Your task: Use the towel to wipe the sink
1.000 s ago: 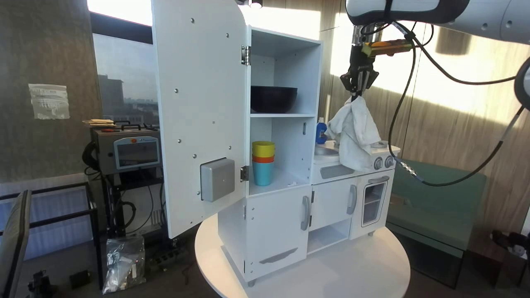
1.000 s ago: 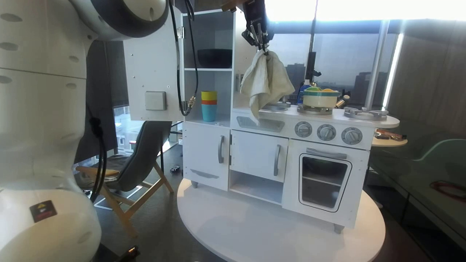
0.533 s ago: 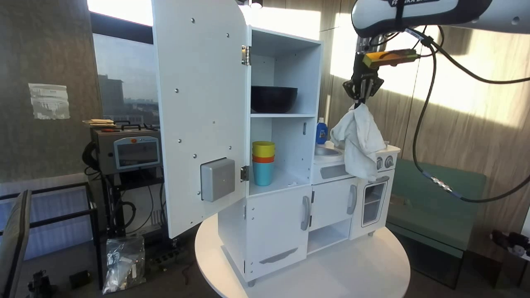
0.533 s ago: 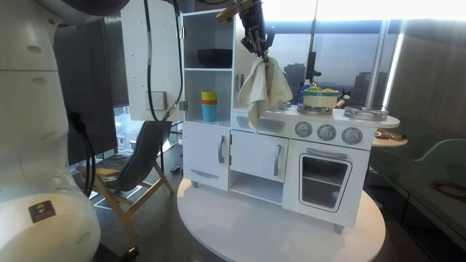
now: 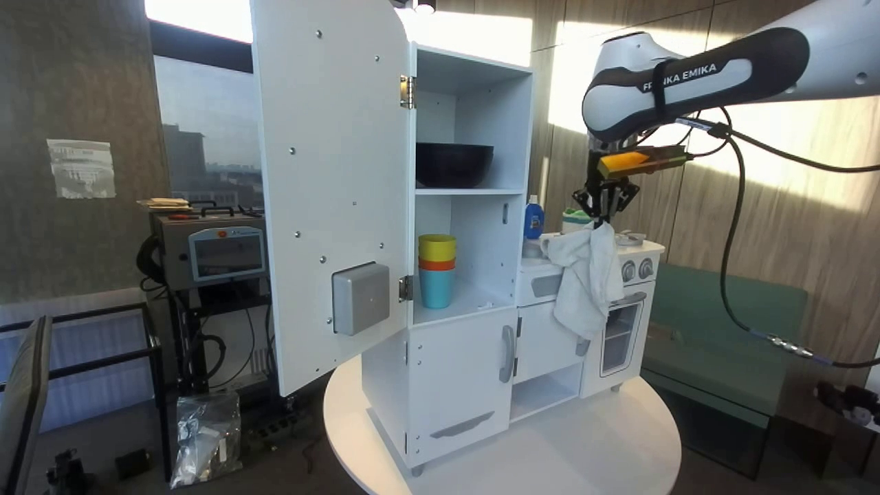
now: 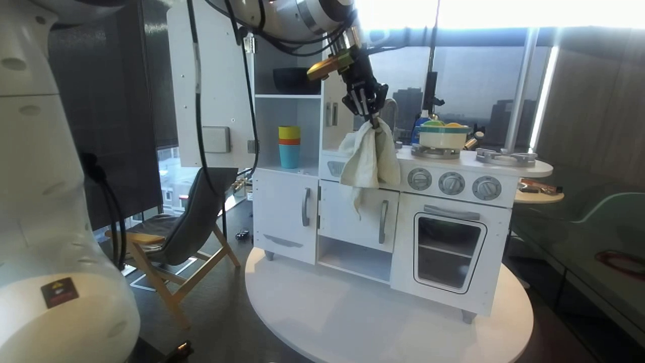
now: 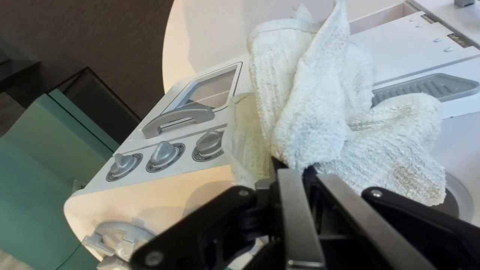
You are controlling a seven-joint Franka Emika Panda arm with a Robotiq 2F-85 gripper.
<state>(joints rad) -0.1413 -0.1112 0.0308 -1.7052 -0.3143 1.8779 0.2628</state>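
The white towel [image 5: 588, 282] hangs bunched from my gripper [image 5: 598, 221], which is shut on its top in both exterior views. Much of the towel [image 6: 370, 160] drapes down over the counter's front, its lowest corner in front of the small cabinet door. In the wrist view a fold of the towel [image 7: 397, 150] lies to the right, over part of the sink [image 7: 464, 198], where some grey rim shows. Brownish stain marks that fold. The fingertips of the gripper [image 7: 294, 167] disappear into the cloth. Most of the sink is hidden behind the towel in both exterior views.
A faucet [image 6: 391, 113] stands behind the sink. To the right are a pot [image 6: 443, 136] on a burner, a blue bottle [image 6: 419, 126] and another burner [image 6: 506, 158]. The tall cabinet's open door [image 5: 330, 172] juts out; its shelves hold a black bowl [image 5: 454, 165] and stacked cups [image 5: 437, 271].
My gripper has come down towards the counter with the towel still held. The towel's lower end has dropped past the counter's front, and one fold has spread by the sink.
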